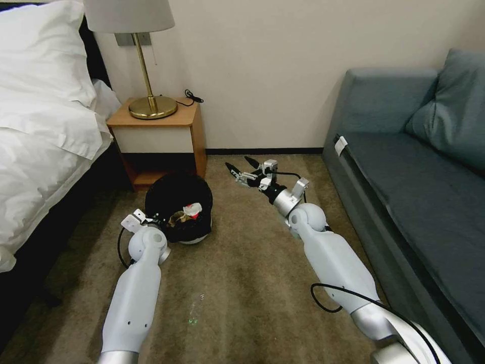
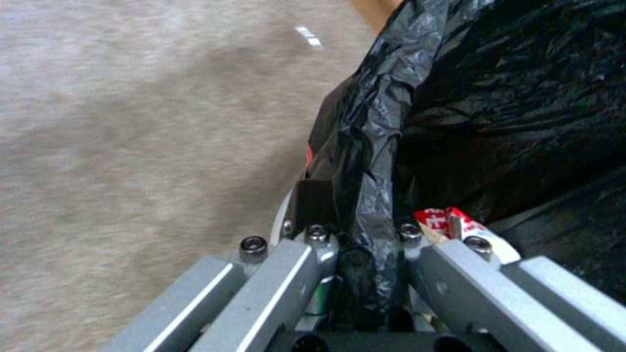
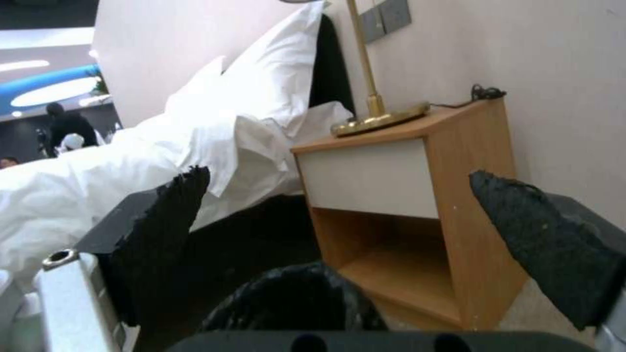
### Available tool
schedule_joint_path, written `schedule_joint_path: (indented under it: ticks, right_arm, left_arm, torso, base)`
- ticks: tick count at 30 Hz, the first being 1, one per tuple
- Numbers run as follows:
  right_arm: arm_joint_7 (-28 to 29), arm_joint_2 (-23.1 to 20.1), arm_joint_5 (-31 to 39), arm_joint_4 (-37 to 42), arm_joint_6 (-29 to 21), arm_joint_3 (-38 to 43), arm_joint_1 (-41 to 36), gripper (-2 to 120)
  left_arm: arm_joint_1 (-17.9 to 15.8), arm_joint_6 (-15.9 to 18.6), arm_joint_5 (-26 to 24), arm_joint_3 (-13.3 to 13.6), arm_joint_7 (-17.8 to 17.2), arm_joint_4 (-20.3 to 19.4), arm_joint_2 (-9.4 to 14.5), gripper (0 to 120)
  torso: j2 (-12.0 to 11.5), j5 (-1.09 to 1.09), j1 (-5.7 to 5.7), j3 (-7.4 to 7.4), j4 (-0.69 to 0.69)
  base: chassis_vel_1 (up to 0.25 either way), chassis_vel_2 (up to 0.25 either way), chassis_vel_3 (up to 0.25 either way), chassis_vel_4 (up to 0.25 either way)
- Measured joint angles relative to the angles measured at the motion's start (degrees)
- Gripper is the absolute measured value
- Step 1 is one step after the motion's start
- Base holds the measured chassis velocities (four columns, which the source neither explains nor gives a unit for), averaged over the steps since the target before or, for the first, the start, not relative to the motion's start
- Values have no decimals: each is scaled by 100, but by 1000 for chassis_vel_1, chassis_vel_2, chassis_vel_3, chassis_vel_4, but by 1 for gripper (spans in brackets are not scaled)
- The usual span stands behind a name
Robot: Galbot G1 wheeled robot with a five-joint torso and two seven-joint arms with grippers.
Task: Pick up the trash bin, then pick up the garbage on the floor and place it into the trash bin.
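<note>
Carpeted bedroom: bed left, nightstand (image 1: 159, 136) by wall, sofa right. Head view: bin (image 1: 179, 207) w/ left gripper (image 1: 151, 218) at its rim, packet and brown bag inside; bottle (image 1: 195, 308) on carpet, so approx. one item left. Right gripper (image 1: 241, 171) in air, spread wide, empty. Left wrist: fingers (image 2: 313, 205) clamped on liner rim. Right wrist: tips (image 3: 176, 205) apart, bin below.

A bedroom, likely in a hotel: a bed (image 1: 45, 121) with white linen and pillows stands beside a wooden nightstand (image 1: 159, 139) carrying a brass lamp (image 1: 144, 65), a grey-blue sofa (image 1: 419, 167) lines the opposite side, and brown carpet (image 1: 242, 283) covers the floor.
</note>
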Motion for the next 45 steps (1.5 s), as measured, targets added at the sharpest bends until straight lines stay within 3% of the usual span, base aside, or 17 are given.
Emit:
schedule_joint_path:
  ticks: [3,15,16,19,21,31,33,37,40,45]
  right_arm:
    - [-19,36,-24,-52,8,5,-11,100]
    - [-91,121,-106,-164,30,13,-46,100]
    - [-114,134,-125,-172,33,32,-79,100]
    - [-123,137,-137,-172,33,32,-101,100]
    - [-148,144,-176,-159,33,31,-159,100]
    - [-243,159,-168,-146,29,80,-218,100]
    - [-277,116,-154,-141,27,82,-226,100]
    - [-287,84,-139,-136,25,96,-224,100]
    - [-288,46,-91,-104,25,123,-197,100]
    - [-228,34,-75,-58,27,158,-180,100]
  left_arm:
    - [-93,66,-36,-28,-202,98,12,2]
    - [-143,138,-2,-111,-201,305,92,3]
    - [-91,172,21,-108,-196,294,143,12]
    - [-68,185,39,-104,-199,285,169,15]
    - [-48,257,55,-61,-185,202,246,29]
    - [-31,294,256,125,-103,-182,436,61]
    - [-32,296,299,181,-109,-332,502,73]
    - [7,297,440,227,-96,-488,578,84]
    - [139,317,620,366,-102,-902,781,97]
    - [254,367,750,534,-181,-1320,1009,100]
  torso:
    - [0,1,0,-1,0]
    - [0,3,0,-3,0]
    - [0,3,0,-2,1]
    - [0,2,0,-2,4]
    - [0,-5,0,1,1]
    - [0,-1,0,0,1]
    - [0,-1,0,0,0]
    - [0,-1,0,0,0]
    - [0,0,0,-1,1]
    - [0,0,0,-1,-1]
  base:
    - [0,0,0,0]
    - [0,0,0,0]
    - [0,0,0,0]
    - [0,0,0,0]
    - [0,0,0,0]
    - [0,0,0,0]
    - [0,0,0,0]
    - [0,0,0,0]
    - [0,0,0,0]
    - [0,0,0,0]
